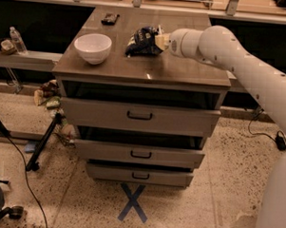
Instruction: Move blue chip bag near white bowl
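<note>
One blue tape X (133, 208) on the floor is closest to the camera. Behind it is the cabinet, with its drawers (140, 116) pulled out a little. Everything that matters is up on the cabinet top (187, 72).

The white bowl (92, 47) sits toward the front left. It's plain, glossy, deep-sided and empty as far as I can see. The blue chip bag (142, 41) is to its right and a touch further back, with a clear strip of bare top between them. So it's near the bowl but not beside it yet.

The gripper (160, 41) comes in from the right on the white arm (231, 53) and is clamped on the bag's right end. I can't tell if the bag's bottom is resting on the top or hanging just above it.

The bag is dark blue crumpled foil with white patches, about as wide as the bowl. My guess is it's super light, floppy and slick, so it'll sag and swing. Pinching a gathered edge like this seems right to me, since squeezing the puffy middle could crush the chips.

A small flat black object (110, 18) lies way at the back, out of the way.
</note>
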Robot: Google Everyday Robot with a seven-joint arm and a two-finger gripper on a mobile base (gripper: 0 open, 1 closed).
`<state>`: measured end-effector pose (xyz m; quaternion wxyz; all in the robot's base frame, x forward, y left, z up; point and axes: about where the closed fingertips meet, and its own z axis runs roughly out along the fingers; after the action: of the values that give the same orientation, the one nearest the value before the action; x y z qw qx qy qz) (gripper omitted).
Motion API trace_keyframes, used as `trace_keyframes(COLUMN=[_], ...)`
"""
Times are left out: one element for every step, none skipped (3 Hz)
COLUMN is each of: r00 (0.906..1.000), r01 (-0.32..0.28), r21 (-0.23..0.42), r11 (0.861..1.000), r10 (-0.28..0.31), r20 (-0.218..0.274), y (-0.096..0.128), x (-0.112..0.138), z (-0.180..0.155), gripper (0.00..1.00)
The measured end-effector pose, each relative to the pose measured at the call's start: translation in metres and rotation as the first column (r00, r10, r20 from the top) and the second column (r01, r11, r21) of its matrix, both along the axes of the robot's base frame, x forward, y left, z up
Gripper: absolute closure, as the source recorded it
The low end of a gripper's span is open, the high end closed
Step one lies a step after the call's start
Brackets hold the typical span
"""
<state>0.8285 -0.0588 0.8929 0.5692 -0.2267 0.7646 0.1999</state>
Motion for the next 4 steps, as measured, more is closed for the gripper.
trace_keyframes(r00=[0.9985,0.9915,0.9833,0.9775], r01=[-0.052,-0.125,-0.175,-0.204], r21=[0.040,0.086,0.116,0.127], r11=[0.998,0.988,0.978,0.971], r10=[0.052,0.127,0.180,0.209], r20=[-0.017,-0.026,-0.028,-0.030], y=[0.012,0.021,0.030,0.035], x=[-0.010,-0.019,-0.025,-0.029], z=[0.006,0.018,0.028,0.033], gripper=[0.82,0.58,0.35,0.12])
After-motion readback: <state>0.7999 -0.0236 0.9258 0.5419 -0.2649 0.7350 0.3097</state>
